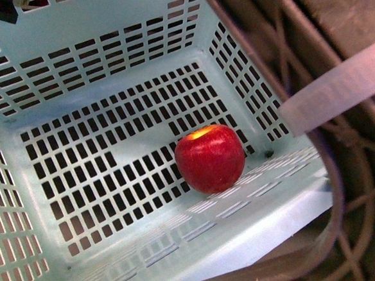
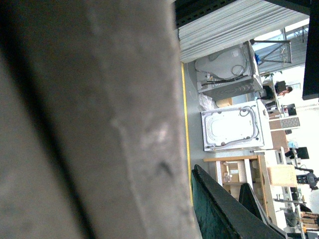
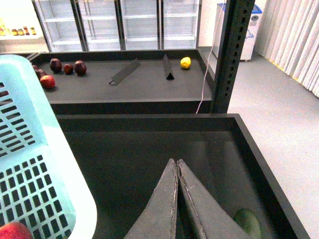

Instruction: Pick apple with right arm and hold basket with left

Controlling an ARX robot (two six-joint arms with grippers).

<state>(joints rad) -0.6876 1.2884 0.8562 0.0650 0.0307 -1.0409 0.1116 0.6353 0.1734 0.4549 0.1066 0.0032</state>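
Inside the one basket (image 1: pixel 65 48), front view, one apple (image 1: pixel 209 158) rests on the slotted floor. Left wrist view: mostly blurred grey, the left gripper's jaws visible at the lower right. Right wrist view alone shows the right gripper (image 3: pixel 177 162), closed and empty, the basket beside its jaws, one lemon (image 3: pixel 185 62) far beyond.

A blurred grey surface (image 2: pixel 89 119) fills most of my left wrist view, beside my left pincer. The right wrist view's edge cuts off the apple (image 3: pixel 14 231).
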